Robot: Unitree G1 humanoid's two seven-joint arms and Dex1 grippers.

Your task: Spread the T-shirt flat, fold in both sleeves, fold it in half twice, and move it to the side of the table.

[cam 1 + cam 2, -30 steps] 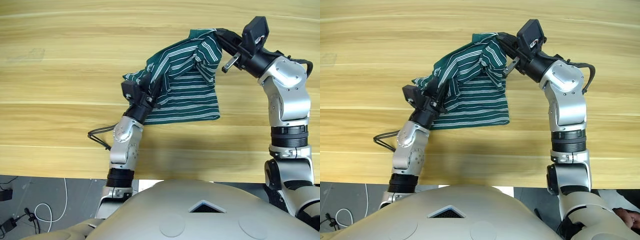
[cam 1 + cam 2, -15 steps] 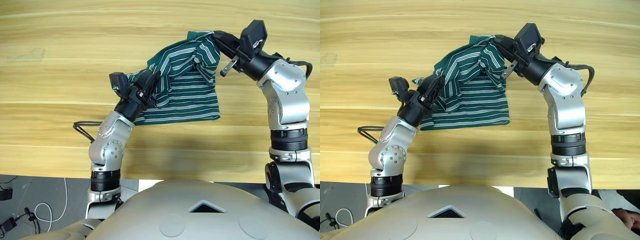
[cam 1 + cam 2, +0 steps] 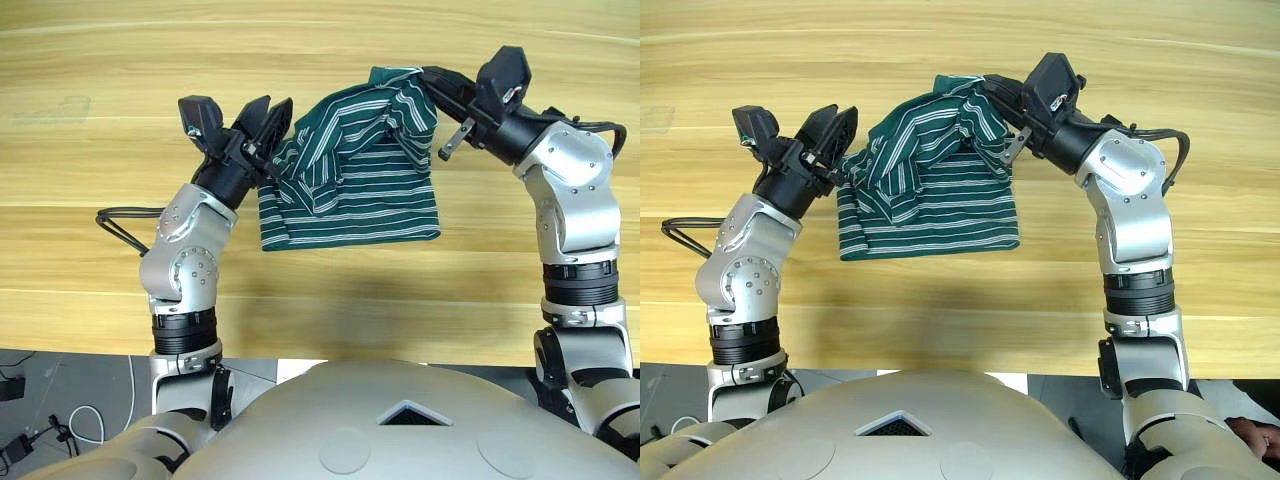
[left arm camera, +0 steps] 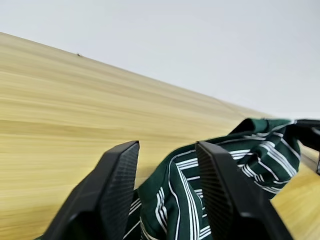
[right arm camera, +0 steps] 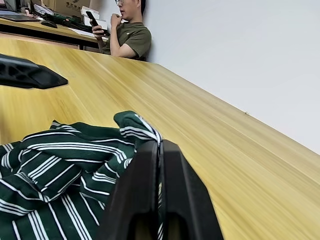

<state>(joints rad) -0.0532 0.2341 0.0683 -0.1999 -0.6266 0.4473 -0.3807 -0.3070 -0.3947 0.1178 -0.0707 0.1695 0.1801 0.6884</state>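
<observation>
Green striped T-shirt (image 3: 350, 180) lies half-raised off the wooden counter (image 3: 120, 60), its top pinched in the right claw (image 3: 428, 78); the left claw (image 3: 272, 110) is part open at its edge.

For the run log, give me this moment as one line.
stage: spread not yet done | T-shirt: bunched, partly lifted off table | left jaws: apart, nothing between | right jaws: shut on T-shirt

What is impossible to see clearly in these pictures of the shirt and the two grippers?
- Sleeves of the dark green white-striped T-shirt: head views, hidden in its bunched folds.
- Cloth pinched by the right gripper: right wrist view, covered by its shut fingers.
- Whether the open left gripper touches the cloth: left wrist view, the bottom edge cuts it off.
</observation>
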